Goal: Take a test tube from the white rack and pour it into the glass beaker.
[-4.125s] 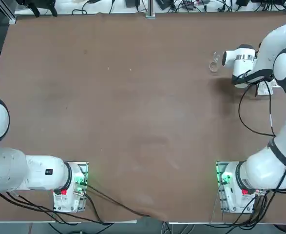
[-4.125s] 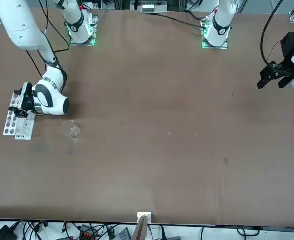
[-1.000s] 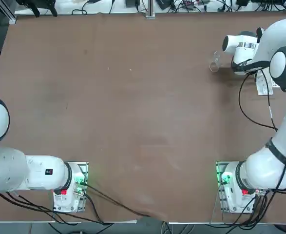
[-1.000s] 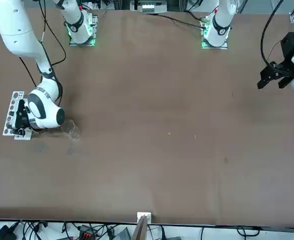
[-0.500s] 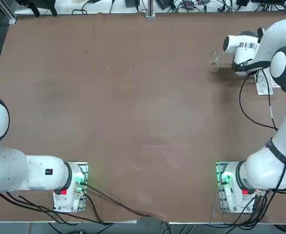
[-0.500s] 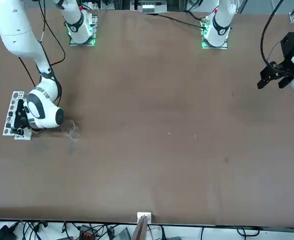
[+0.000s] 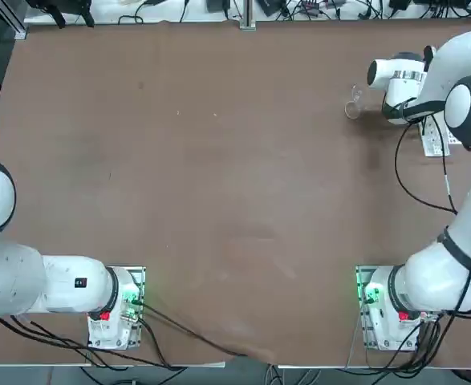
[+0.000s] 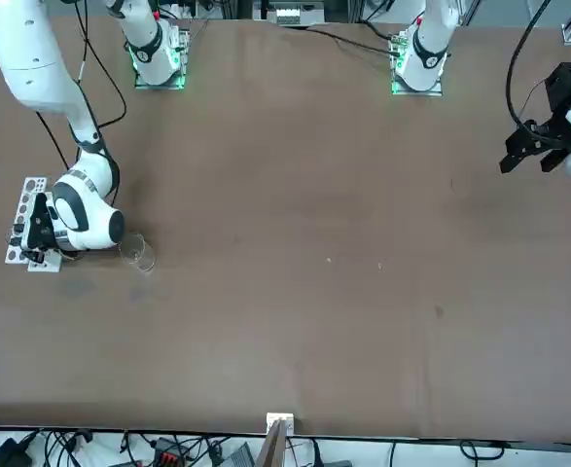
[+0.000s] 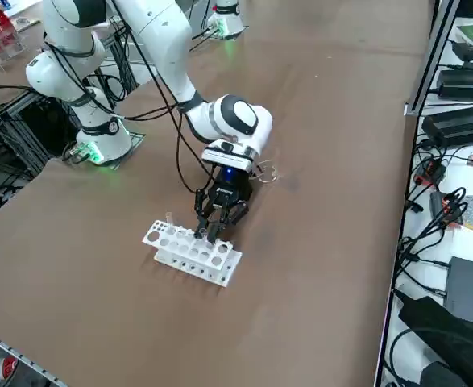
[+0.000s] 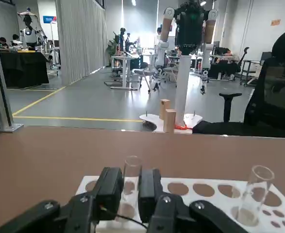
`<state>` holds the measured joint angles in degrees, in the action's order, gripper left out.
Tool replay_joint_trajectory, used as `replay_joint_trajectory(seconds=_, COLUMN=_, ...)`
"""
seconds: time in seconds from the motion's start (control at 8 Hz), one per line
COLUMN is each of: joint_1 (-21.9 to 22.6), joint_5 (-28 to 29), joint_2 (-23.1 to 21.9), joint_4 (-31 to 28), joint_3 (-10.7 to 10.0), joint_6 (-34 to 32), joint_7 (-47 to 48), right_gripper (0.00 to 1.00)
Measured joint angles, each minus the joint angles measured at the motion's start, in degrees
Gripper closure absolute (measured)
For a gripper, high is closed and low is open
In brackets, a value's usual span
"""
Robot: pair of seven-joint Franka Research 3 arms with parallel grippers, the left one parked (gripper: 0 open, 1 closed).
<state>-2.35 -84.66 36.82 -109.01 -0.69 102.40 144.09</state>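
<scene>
Right wrist view: the black two-finger right gripper (image 10: 131, 178) is clamped on a thin, clear test tube (image 10: 133, 164) upright in the long white holed rack (image 9: 233, 263). Above the rack, the white-and-black jointed right arm (image 9: 165, 40) bends downward.

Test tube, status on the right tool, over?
Right tool shut on test tube, tube standing in white rack. Second tube in rack, outside the grip. Right wrist seen between rack and beaker.

Beaker (image 8: 137, 253) — beside claw (image 10: 130, 189), near rack (image 9: 192, 253)
</scene>
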Motion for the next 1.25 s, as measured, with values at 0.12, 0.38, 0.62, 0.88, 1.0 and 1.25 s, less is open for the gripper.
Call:
replay_joint_trajectory(seconds=0.12, joint_1=0.0, joint_5=-0.1, joint_2=0.1, joint_4=0.0, joint_3=0.0, joint_6=0.0, joint_7=0.0, right_gripper=0.76)
replay_joint_trajectory(seconds=0.38, joint_1=0.2, joint_5=-0.4, joint_2=0.1, joint_4=0.0, joint_3=0.0, joint_6=-1.4, joint_7=0.1, right_gripper=0.77)
replay_joint_trajectory(seconds=0.62, joint_1=0.9, joint_5=-1.0, joint_2=0.1, joint_4=0.0, joint_3=0.3, joint_6=-4.6, joint_7=-0.4, right_gripper=0.77)
replay_joint_trajectory(seconds=0.88, joint_1=2.0, joint_5=-1.1, joint_2=0.1, joint_4=0.3, joint_3=0.4, joint_6=-7.8, joint_7=-1.9, right_gripper=0.77)
replay_joint_trajectory(seconds=1.0, joint_1=2.5, joint_5=-1.1, joint_2=0.1, joint_4=0.6, joint_3=0.4, joint_6=-9.4, joint_7=-2.8, right_gripper=0.77)
replay_joint_trajectory(seconds=1.25, joint_1=2.7, joint_5=-1.1, joint_2=-0.5, joint_4=1.1, joint_3=0.5, joint_6=-10.8, joint_7=-5.1, right_gripper=0.77)
